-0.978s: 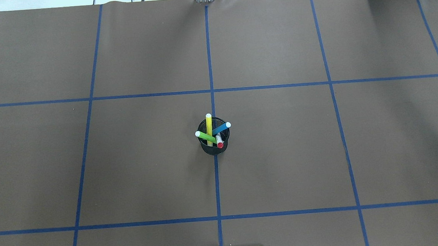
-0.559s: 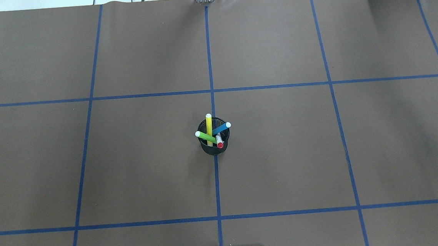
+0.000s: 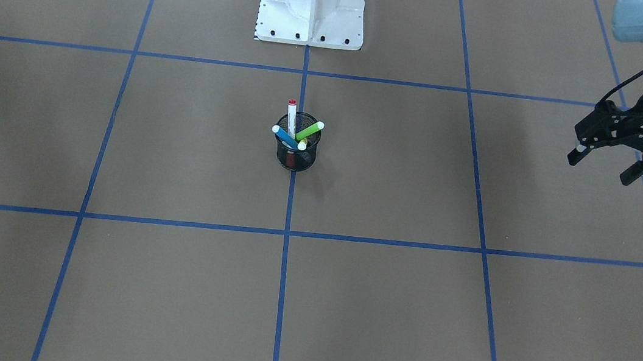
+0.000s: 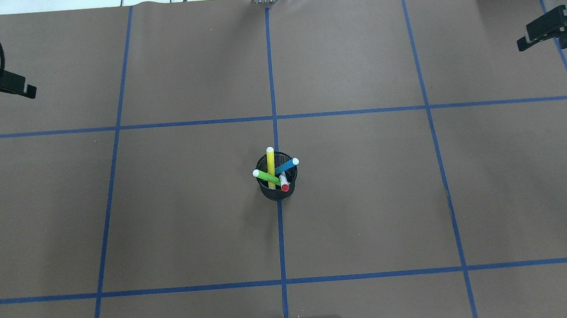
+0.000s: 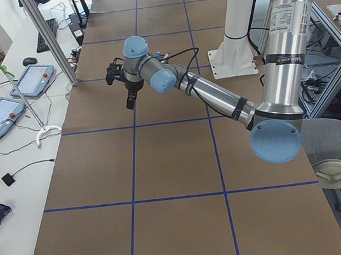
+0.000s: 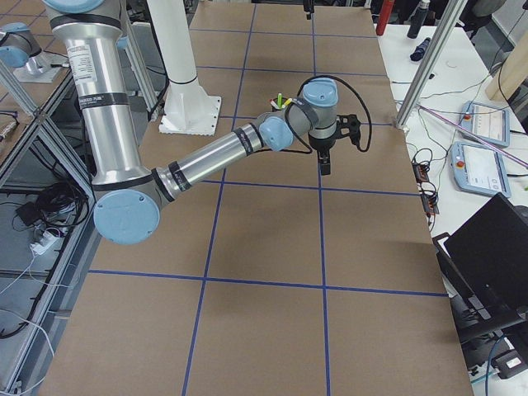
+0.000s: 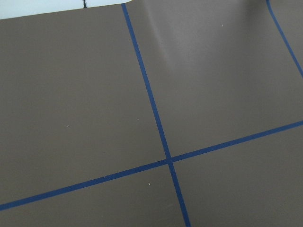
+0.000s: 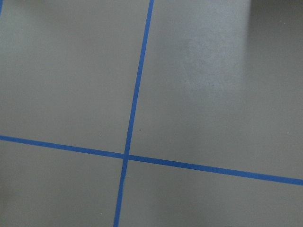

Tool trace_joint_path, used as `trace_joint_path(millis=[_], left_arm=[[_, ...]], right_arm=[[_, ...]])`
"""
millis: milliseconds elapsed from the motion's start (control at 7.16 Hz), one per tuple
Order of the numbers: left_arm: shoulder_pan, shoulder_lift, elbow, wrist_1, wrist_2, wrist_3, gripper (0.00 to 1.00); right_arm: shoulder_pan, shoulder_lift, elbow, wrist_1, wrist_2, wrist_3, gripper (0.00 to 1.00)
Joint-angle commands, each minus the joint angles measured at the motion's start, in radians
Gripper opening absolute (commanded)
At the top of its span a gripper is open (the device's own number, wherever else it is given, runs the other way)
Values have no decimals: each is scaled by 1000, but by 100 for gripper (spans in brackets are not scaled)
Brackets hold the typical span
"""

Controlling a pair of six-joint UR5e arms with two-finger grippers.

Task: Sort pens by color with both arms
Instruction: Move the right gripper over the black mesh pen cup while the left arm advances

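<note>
Centre of the tabletop: a black mesh cup stands on the middle tape line with all four pens inside it; none is sorted yet.
Pens: the yellow pen leans away from the white pedestal. The green pen tips toward the robot's left and the blue pen toward its right. The red-ended white pen stands nearly upright on the pedestal side of the cup.
Left end effector: fingers apart, empty, held above the far left part of the tabletop.
Right end effector: fingers look apart, empty, above the far right part.
Bearing to the cup: from each end effector the cup lies inward toward the centre line and back toward the pedestal, well apart from both.
Nearer arm: neither clearly; the two flank the cup about evenly.
Deciding relation: probably each pen's lean. The green top faces the left arm's side and the blue top the right's. The long axes rise steeply out of the cup, so a grasp likely closes across an upper shaft from above.
Step in hand: approach, by my reading; nothing is touched.
</note>
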Motion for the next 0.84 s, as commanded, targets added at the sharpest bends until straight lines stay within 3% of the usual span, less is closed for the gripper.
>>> trace_joint_path(millis=[0, 140, 279, 419, 699], left_arm=[[51, -60, 0, 71, 34, -46, 100], [71, -69, 0, 71, 36, -54, 100], [88, -81, 2, 71, 45, -92, 100], [115, -98, -1, 71, 112, -119, 100], [146, -108, 2, 71, 128, -132, 100]], right_arm=[[-168, 96, -1, -5, -112, 213, 100], [-234, 116, -4, -11, -133, 240, 100], [-282, 174, -7, -100, -133, 240, 100], [-340, 255, -11, -235, -147, 240, 100], [-446, 343, -23, -302, -150, 243, 99]])
